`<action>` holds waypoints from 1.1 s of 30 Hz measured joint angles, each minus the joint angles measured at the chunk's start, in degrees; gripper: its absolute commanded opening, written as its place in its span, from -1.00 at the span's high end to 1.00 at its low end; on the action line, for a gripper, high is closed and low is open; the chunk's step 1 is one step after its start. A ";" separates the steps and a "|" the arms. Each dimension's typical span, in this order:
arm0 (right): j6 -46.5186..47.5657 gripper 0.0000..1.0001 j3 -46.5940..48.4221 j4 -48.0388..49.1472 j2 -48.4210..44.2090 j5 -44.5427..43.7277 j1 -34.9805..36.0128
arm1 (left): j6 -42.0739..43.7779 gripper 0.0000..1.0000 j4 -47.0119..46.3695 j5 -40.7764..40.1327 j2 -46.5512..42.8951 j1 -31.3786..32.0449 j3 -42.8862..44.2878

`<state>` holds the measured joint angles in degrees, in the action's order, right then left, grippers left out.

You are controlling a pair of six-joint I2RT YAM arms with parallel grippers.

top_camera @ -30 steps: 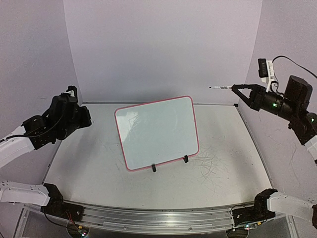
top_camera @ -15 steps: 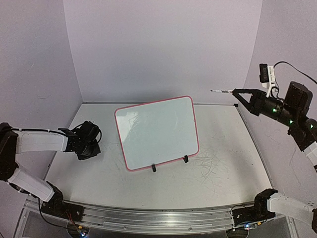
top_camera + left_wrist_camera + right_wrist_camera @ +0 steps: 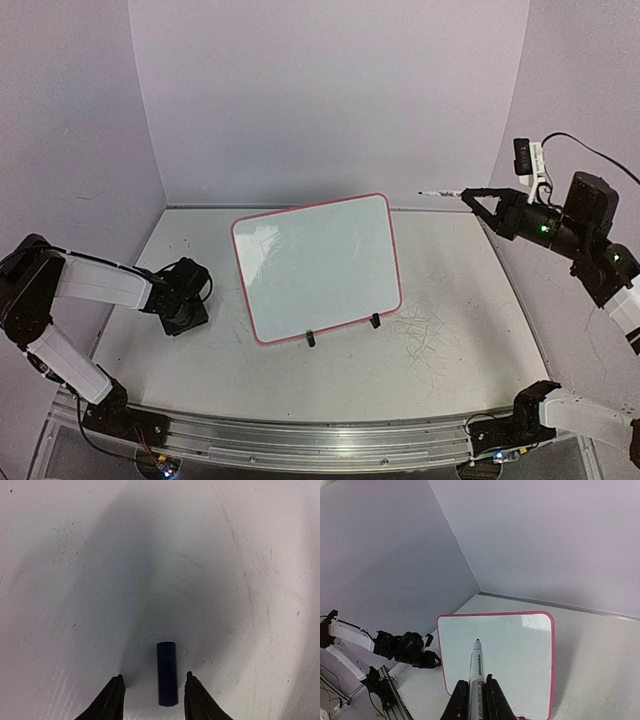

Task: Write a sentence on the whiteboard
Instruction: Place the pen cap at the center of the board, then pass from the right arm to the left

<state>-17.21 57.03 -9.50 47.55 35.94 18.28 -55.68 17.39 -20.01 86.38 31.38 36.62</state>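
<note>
Left wrist view gives me what no other camera does: a short dark blue cap (image 3: 166, 673) lying flat on the scuffed table (image 3: 100, 580), between the fingers of the left claw (image 3: 154, 677). Its jaws stand apart and neither finger clearly presses on the cap, which sits nearer the finger on the right of that picture. From the top camera I only see that claw low on the table at the left, with the cap hidden. The whiteboard (image 3: 318, 268) stands mid-table, propped leaning back on a wire stand with two black feet (image 3: 311, 340), its pink-framed face plain white. It is well apart from the left claw, off to that claw's right. The right claw (image 3: 476, 682) is clamped on a marker (image 3: 478, 662), and its own camera shows the bare tip aimed at the board's face. The top view puts that claw high in the air at the right, beyond the board's upper right corner and clear of it.
</note>
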 measured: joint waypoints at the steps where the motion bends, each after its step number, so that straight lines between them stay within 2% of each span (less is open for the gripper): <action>1: -0.06 1.00 -0.08 0.02 0.00 0.06 0.00 | -0.02 -0.28 0.15 0.13 -0.42 0.02 0.00; 6: -0.41 1.00 -0.11 0.42 0.03 0.32 0.00 | 0.24 -0.58 4.21 -0.23 -6.45 0.00 0.19; 9: -0.18 1.00 -0.07 0.41 0.54 0.57 0.01 | 0.68 -0.72 8.84 -2.11 -14.59 0.02 1.84; 13: 0.60 1.00 0.54 -0.69 2.87 2.27 0.00 | 4.21 -0.79 10.55 -3.54 -28.22 0.00 7.74; 16: 0.61 1.00 0.86 -1.05 4.94 5.27 0.02 | 10.81 -0.80 6.91 1.05 -35.33 -0.09 12.71; 18: 0.32 1.00 1.03 -1.00 6.43 7.89 0.17 | 14.58 -0.80 1.94 8.35 -37.10 -0.16 15.03; 22: -1.57 1.00 1.09 0.04 9.07 10.91 2.85 | 17.53 -0.81 -11.04 26.38 -35.50 0.67 16.50; 24: -2.55 1.00 1.07 1.35 9.86 11.72 6.05 | 18.21 -0.82 -16.56 32.18 -32.48 4.09 16.50; 29: -3.84 1.00 1.07 4.40 13.00 13.21 15.27 | 23.11 -0.78 -22.08 41.05 -20.70 19.76 17.91; 33: -4.30 1.00 1.07 5.55 16.35 14.29 19.74 | 26.14 -0.78 -22.44 46.52 -13.70 25.49 19.65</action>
<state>-21.52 58.11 -3.95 63.90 50.23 38.02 -29.54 -5.05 26.51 72.68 56.86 56.27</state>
